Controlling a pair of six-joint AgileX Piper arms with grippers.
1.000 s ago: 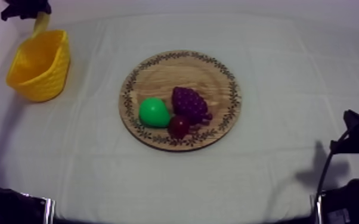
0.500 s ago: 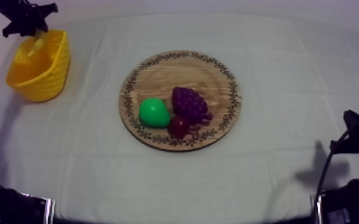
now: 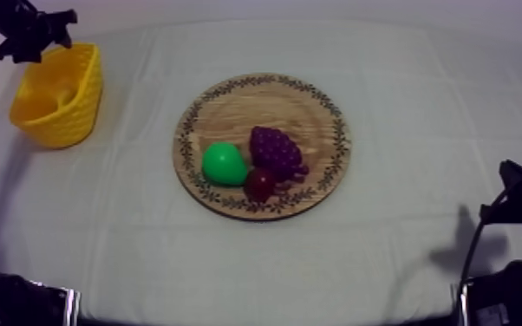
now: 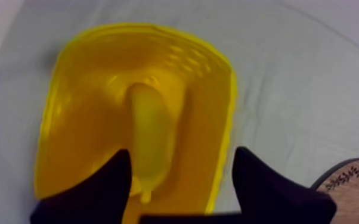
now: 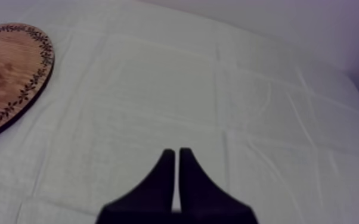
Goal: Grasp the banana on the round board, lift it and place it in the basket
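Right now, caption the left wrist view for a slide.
Yellow toy banana lying inside the yellow basket, left jaws open above it.

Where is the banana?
The banana lies inside the yellow basket at the table's far left in the top view, well apart from the wooden board holding the other fruit.

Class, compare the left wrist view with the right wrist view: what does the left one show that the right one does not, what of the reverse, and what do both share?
Left wrist view, not the right: the yellow basket with the banana lying inside it, and the left tool open above it, its fingers well apart. Right wrist view, not the left: the right tool, shut to a narrow wedge over the grey-white cloth. Both: part of the patterned rim of the wooden board, and that cloth.
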